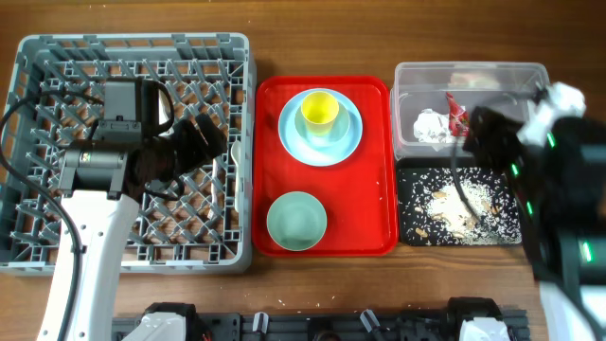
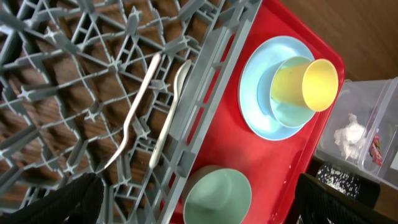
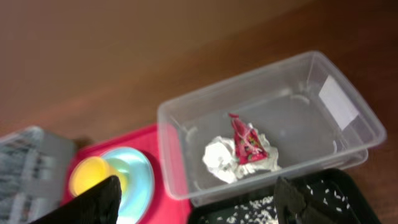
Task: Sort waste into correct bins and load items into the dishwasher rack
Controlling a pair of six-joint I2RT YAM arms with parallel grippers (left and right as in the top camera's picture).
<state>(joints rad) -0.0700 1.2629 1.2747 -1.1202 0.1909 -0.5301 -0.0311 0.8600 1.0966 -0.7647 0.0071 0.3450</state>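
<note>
Left hand (image 2: 198,199) seen spread open over rack (image 2: 62,62); fork (image 2: 134,115), spoon (image 2: 171,112) laid inside, frame left. Right hand (image 3: 196,202) seen open, empty, by tub (image 3: 298,106); napkin (image 3: 217,155), wrapper (image 3: 247,143) contained, frame centre.

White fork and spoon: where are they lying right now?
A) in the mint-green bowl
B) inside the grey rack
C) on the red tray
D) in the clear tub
B: the left wrist view shows the fork and spoon lying side by side on the floor grid of the rack, near its wall.
</note>
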